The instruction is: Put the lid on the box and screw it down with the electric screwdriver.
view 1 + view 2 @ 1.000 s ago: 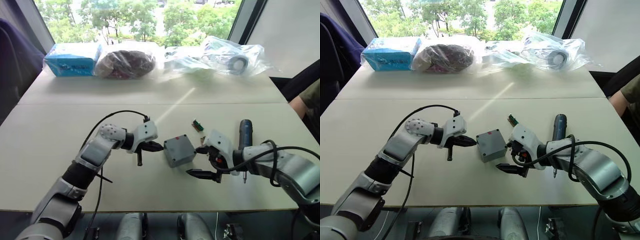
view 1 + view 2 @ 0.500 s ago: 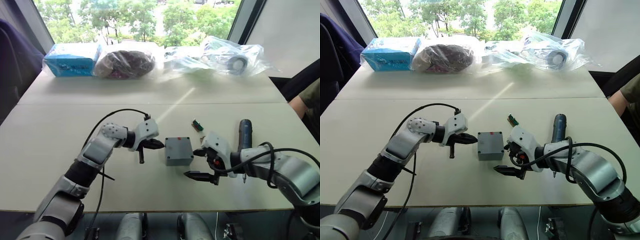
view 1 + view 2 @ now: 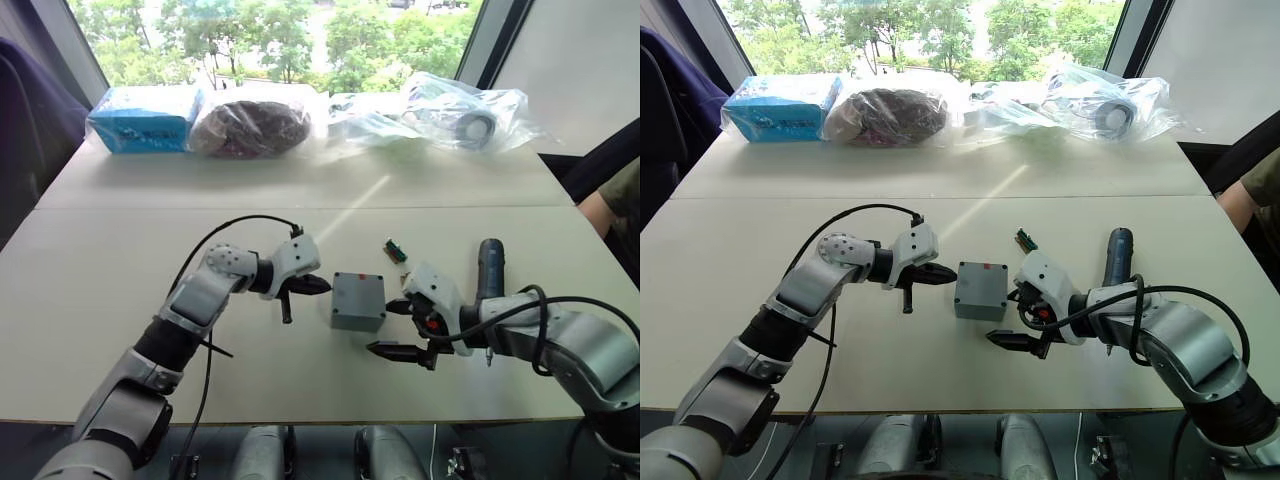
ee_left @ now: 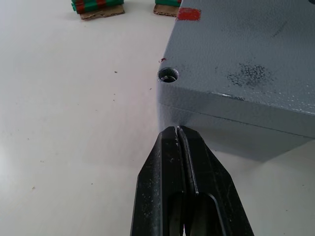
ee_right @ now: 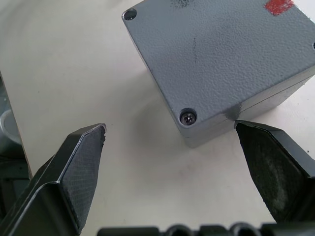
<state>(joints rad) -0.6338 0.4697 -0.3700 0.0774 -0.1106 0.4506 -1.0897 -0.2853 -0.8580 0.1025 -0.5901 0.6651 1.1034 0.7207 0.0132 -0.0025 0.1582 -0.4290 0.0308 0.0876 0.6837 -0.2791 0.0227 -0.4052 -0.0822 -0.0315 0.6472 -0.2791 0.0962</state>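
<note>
Between the two tools on the bench [image 3: 120, 240], the box [image 3: 357, 301] sits with its lid [image 5: 221, 54] on. Left tool [image 3: 308, 287] pinched together beside it; right tool [image 3: 397, 328] spread apart. Next, probably fetching the electric screwdriver [image 3: 490, 275] lying just right.

The lid [image 3: 358, 290] is sitting flush on the box [image 3: 356, 314], the 2 forming a closed grey cube resting flat mid-tabletop, with a red mark near one top edge and a screw showing in one corner hole. The electric screwdriver [image 3: 489, 275], dark blue-black, is lying on the tabletop well right of the box, metal bit pointing toward the near edge.
</note>
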